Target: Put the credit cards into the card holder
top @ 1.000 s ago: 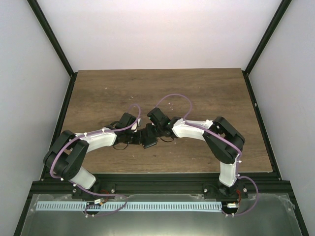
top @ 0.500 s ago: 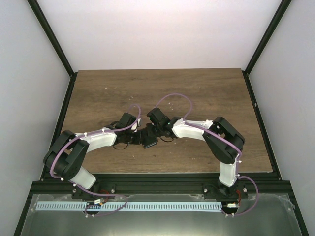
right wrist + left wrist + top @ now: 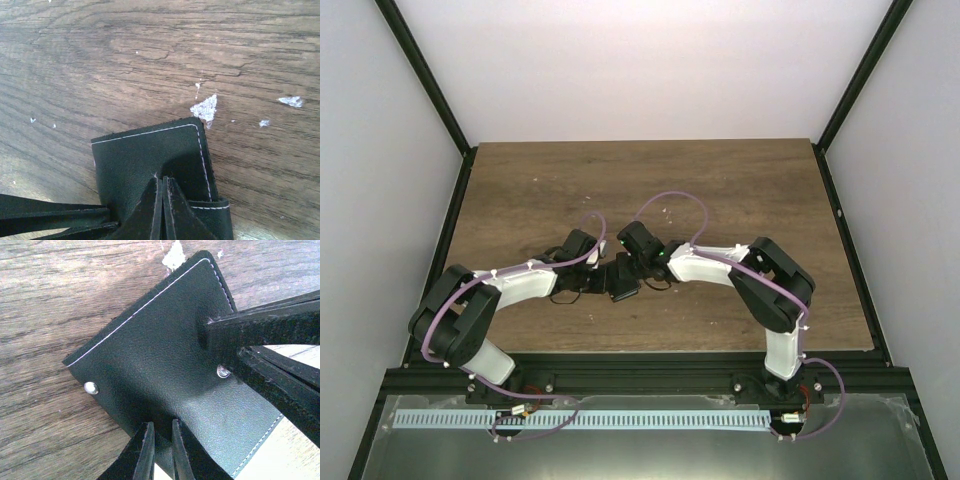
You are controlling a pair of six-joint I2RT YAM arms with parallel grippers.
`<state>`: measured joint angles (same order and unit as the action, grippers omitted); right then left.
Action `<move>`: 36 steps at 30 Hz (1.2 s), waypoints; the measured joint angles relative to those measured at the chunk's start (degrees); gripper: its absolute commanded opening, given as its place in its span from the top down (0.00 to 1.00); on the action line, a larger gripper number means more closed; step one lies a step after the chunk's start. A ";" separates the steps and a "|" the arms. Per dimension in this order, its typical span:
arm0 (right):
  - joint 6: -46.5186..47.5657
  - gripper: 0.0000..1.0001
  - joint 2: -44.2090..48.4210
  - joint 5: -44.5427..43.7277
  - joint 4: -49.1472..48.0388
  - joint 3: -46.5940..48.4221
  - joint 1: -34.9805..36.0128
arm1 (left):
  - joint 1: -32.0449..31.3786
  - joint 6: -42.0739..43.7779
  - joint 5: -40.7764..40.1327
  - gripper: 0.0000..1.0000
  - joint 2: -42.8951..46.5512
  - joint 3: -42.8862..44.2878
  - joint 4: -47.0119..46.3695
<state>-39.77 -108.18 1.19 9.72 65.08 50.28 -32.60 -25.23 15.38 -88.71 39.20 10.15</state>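
A dark brown wood-grain bench (image 3: 740, 190) fills the middle of the top view, closed in by plain pale walls (image 3: 650, 60) at the back and sides, with black frame posts (image 3: 425, 80) running down the corners. A black rail (image 3: 650, 368) runs along its near edge at the bottom of the frame. Up close the wood shows streaky grain and a few white chips (image 3: 205, 108). The card holder (image 3: 150, 355) is at the centre of the bench, between the two arms' wrists, seen from above only as a small dark patch. In the left wrist view it lies diagonally. One white-stitched edge climbs from the left of the frame to a rounded corner at the upper centre, and that corner points at a white chip just beside it. Two small metal snaps (image 3: 91, 387) show on its grained black face. In the right wrist view the same rounded corner points to the upper right. The views crop its near end, so its long axis cannot be told. The left hand (image 3: 161, 427) enters from the bottom edge, its fingers a narrow slit apart and clamped on the holder's near edge. The right hand (image 3: 163, 179) has its fingers pressed together with the tips against the cover. Whether a layer is nipped between them cannot be told.
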 measured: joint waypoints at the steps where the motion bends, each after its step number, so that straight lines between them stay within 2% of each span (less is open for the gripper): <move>1: 0.09 0.99 0.00 -0.02 -0.13 -0.04 0.00 | 0.00 0.00 0.00 0.88 0.00 0.00 0.00; 15: 0.07 0.99 0.76 -1.97 -4.11 -2.91 1.27 | 0.00 0.00 0.00 0.88 -0.11 0.11 0.09; 36: -4.70 0.99 2.75 -8.83 -20.48 -13.27 4.26 | 0.00 -0.02 -0.13 0.88 -0.55 0.94 1.31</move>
<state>-44.47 -105.43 -7.64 -10.76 51.81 54.54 -32.60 -25.26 15.25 -89.25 40.14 11.46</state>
